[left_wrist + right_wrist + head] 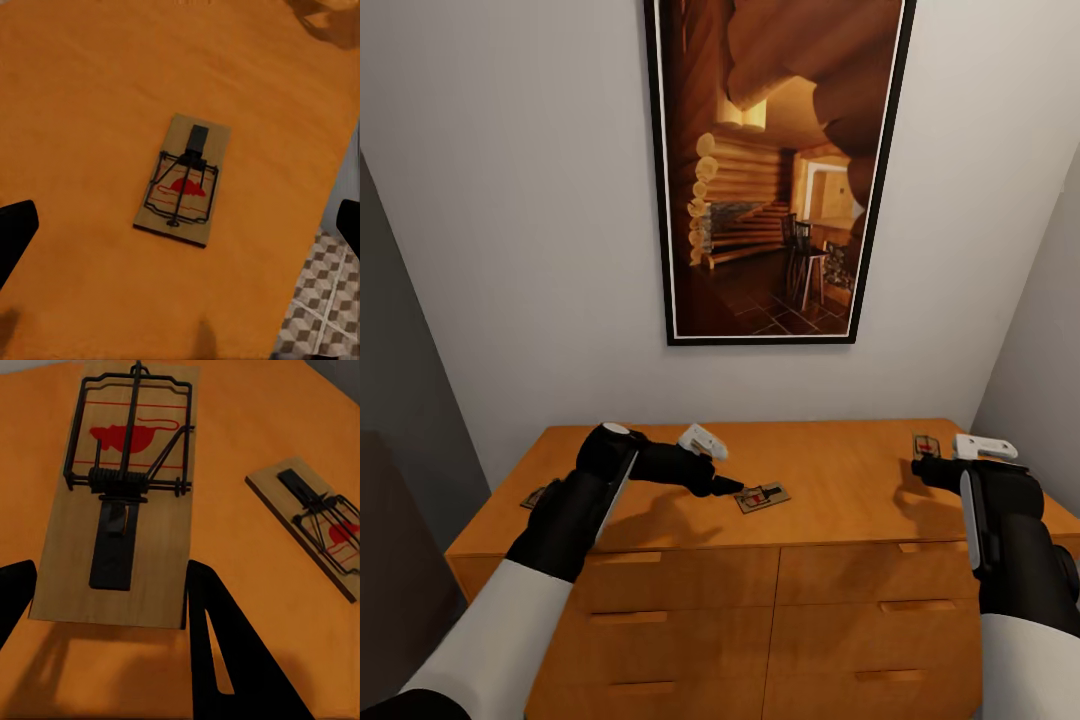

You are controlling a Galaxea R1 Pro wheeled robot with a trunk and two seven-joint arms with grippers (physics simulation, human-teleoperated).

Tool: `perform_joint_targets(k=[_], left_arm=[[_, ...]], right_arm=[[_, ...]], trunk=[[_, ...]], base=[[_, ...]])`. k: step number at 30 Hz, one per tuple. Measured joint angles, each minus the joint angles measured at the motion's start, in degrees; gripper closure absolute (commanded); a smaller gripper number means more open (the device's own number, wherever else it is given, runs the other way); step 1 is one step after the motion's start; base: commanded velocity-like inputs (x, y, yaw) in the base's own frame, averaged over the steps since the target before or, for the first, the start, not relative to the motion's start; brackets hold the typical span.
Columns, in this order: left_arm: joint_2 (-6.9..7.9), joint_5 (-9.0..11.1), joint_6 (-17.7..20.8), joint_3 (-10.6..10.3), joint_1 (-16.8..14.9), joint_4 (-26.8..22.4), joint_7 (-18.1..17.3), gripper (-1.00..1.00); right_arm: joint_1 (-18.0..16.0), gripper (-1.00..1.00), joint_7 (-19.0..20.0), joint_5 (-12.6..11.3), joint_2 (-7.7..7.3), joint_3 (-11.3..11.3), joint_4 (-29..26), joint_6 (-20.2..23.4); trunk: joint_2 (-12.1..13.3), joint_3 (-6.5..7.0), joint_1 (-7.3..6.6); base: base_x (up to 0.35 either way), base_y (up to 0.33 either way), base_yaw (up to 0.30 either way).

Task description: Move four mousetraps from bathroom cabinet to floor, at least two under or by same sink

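While the left end effector hovers open and empty and the right one holds a mousetrap, each remaining mousetrap lies flat atop the cabinet; light, stiff boards, probably best pinched by their long edges

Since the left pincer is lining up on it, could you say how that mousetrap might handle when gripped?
The mousetrap is a thin flat board, so probably stiff and light. Lying flush on the cabinet, it may slide rather than lift. Its wire parts could snag the left pincer.

A home room: framed picture above a wooden drawer cabinet.
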Motion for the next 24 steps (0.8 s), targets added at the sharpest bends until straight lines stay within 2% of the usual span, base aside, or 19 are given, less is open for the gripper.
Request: perform_joint_targets(k=[4, 8, 11, 17, 24], left_arm=[[0.52, -0.77, 0.10, 2.09, 0.00, -0.03, -2.03, -1.00], [1.28, -1.10, 0.39, 2.80, 0.00, -0.03, -3.12, -1.00], [1.56, -1.59, 1.12, 3.01, 0.00, -0.11, -3.33, -1.00], [2.26, -4.18, 3.82, 3.28, 0.00, -2.55, -3.40, -1.00], [2.32, -6.27, 5.83, 3.34, 0.01, -4.51, -3.40, -1.00]], right_arm=[[0.00, 1.00, 0.00, -0.01, -0.03, 0.00, 0.00, 0.20], [0.00, 1.00, 0.00, -0.02, -0.04, 0.00, -0.02, 0.26], [0.00, 1.00, 0.00, 0.00, -0.04, 0.00, -0.01, 0.28], [0.00, 1.00, 0.00, 0.01, -0.02, 0.00, 0.00, 0.29], [0.00, 1.00, 0.00, 0.02, 0.00, 0.00, 0.00, 0.29]], trunk=[[0.00, 0.00, 0.00], [0.00, 0.00, 0.00], [0.00, 0.00, 0.00], [0.00, 0.00, 0.00], [0.00, 0.00, 0.00]], base=[[0.000, 0.000, 0.000], [0.000, 0.000, 0.000], [0.000, 0.000, 0.000], [0.000, 0.000, 0.000], [0.000, 0.000, 0.000]])
